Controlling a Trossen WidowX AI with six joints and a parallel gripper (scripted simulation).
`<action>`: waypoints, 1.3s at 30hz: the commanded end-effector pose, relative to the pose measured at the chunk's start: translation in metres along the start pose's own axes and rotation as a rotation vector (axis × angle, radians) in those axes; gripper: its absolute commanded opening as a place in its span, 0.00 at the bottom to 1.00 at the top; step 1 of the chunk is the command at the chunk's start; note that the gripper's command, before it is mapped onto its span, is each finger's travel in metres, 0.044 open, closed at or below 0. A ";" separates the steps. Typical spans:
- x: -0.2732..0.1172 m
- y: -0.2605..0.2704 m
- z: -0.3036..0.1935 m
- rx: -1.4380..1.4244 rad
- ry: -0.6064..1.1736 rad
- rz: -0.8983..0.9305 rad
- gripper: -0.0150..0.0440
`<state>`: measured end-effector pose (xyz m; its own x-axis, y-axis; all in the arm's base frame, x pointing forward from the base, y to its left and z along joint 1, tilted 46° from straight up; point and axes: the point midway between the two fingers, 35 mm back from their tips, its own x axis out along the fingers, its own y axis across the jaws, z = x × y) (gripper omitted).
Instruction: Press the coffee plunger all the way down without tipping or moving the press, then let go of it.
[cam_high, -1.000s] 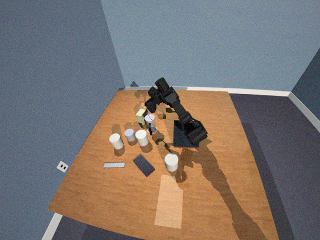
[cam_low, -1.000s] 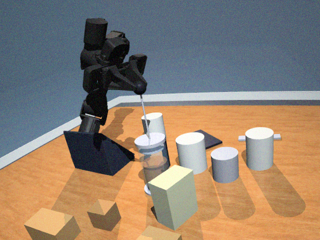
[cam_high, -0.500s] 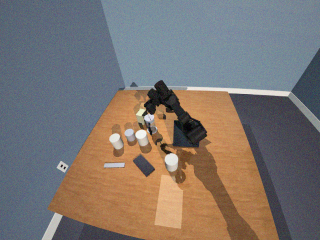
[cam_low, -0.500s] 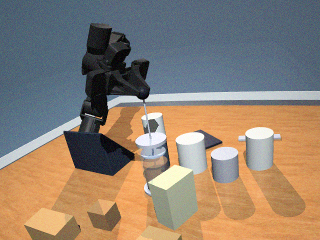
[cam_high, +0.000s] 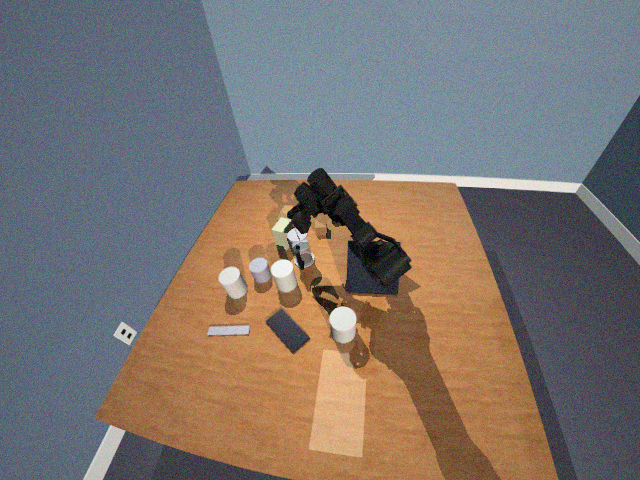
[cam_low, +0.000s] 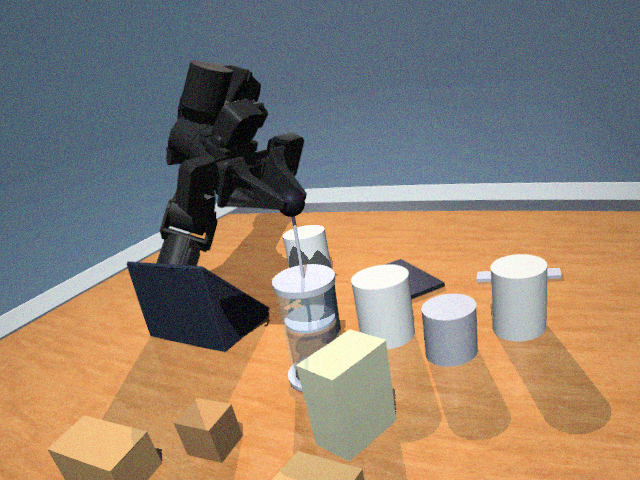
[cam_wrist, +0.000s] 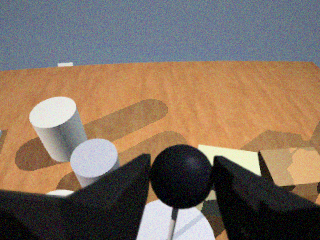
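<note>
The coffee press (cam_low: 282, 283) stands upright on the table, with a pale lid, a clear body and a thin rod rising out of the lid. In the wrist view its lid (cam_wrist: 152, 222) lies below the fingers. The rod's black round knob (cam_low: 292, 205) (cam_wrist: 182, 177) is well above the lid. The plunger disc (cam_low: 309, 322) is in the upper part of the clear body. My gripper (cam_low: 292, 201) (cam_wrist: 181, 163) is shut on the knob, one finger on each side. The base of the press is partly hidden by the cream box in the exterior view.
A cream box (cam_low: 351, 408) (cam_high: 280, 235) stands close beside the press. White cylinders (cam_low: 383, 304) (cam_high: 343, 324) and a lilac cylinder (cam_low: 449, 330) (cam_wrist: 94, 161) stand nearby. A dark wedge (cam_low: 173, 307), wooden blocks (cam_low: 98, 439) (cam_low: 206, 426) and a flat dark slab (cam_high: 287, 330) are also on the table.
</note>
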<state>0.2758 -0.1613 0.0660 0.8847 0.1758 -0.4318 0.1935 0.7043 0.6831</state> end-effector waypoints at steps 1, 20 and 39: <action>0.009 -0.003 -0.024 0.038 0.046 -0.003 0.47; 0.028 0.000 -0.049 0.040 0.041 0.000 0.47; 0.042 0.001 -0.049 0.041 0.037 0.005 0.47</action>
<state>0.2927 -0.1273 0.0274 0.8828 0.1717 -0.4372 0.2044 0.6977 0.6866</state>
